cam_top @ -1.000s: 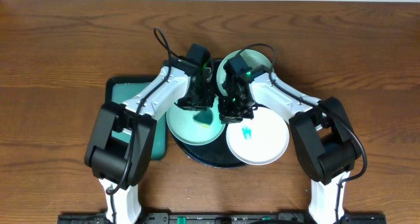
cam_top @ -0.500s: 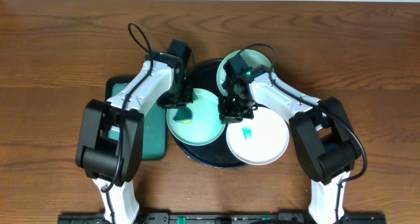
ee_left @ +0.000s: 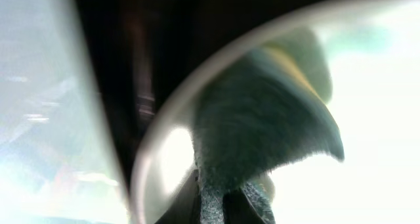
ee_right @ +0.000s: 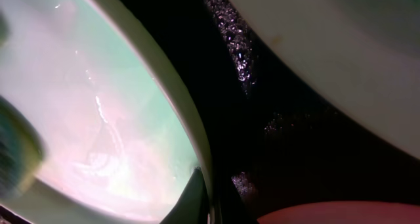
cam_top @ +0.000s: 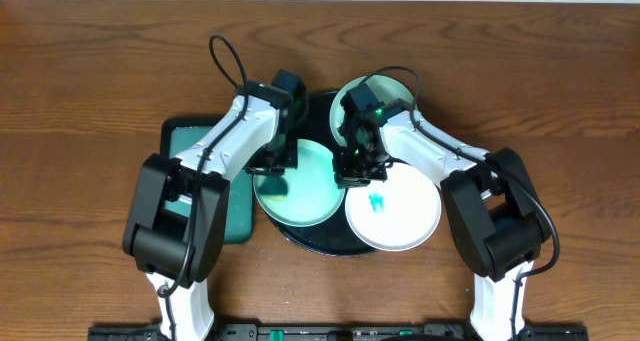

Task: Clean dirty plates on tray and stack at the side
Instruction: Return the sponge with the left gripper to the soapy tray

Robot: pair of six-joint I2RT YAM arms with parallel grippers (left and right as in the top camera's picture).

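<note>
A mint-green plate (cam_top: 305,191) lies on the left of the round black tray (cam_top: 318,243). My left gripper (cam_top: 276,167) is shut on a dark teal sponge (ee_left: 262,119) and presses it on this plate's left side, by the rim (ee_left: 161,145). My right gripper (cam_top: 352,171) is shut on the same plate's right rim (ee_right: 197,152). A white plate (cam_top: 400,213) with a teal smear (cam_top: 377,200) lies at the tray's right front. A second mint-green plate (cam_top: 395,89) lies at the back, half hidden by the right arm.
A teal rectangular tray (cam_top: 182,141) sits on the wooden table left of the black tray, partly under the left arm. Both arms cross over the tray's back half. The black tray floor (ee_right: 275,119) shows wet specks between the plates.
My left gripper has dragged the sponge from the mint plate's middle to its left side. The teal smear on the white plate still shows. The right gripper has not moved.
</note>
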